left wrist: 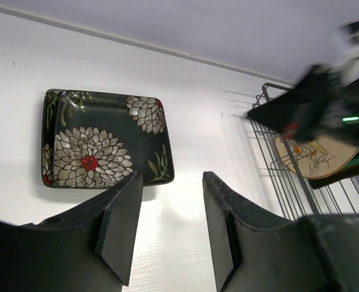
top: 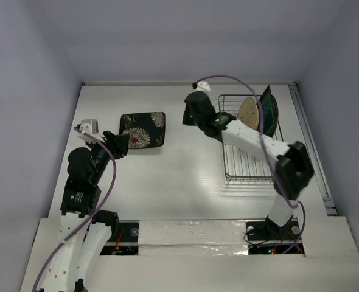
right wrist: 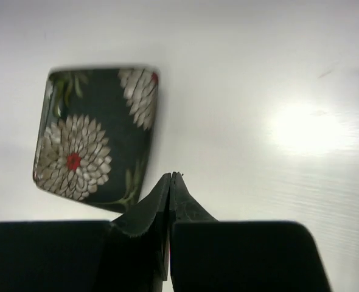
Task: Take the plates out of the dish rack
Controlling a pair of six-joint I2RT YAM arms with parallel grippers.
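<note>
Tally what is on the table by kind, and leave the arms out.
Plates: 4 that show: two black flowered plates stacked flat on the table, cream plate and teal plate upright in the dish rack; another may hide behind them.
Dish racks: 1
Total: 5

Overhead plus two wrist views (flowered plates (top: pixel 142 130) shared)

Ahead and right of the left gripper (left wrist: pixel 171 182), the right arm (left wrist: pixel 313 103) is a dark blur covering the upper part of the cream plate (left wrist: pixel 316 159). The dish rack (left wrist: pixel 266 91) runs off the view's right edge there. From above, that arm hides part of the rack's left side, and the cream and teal plates (top: pixel 269 109) show their faces.
</note>
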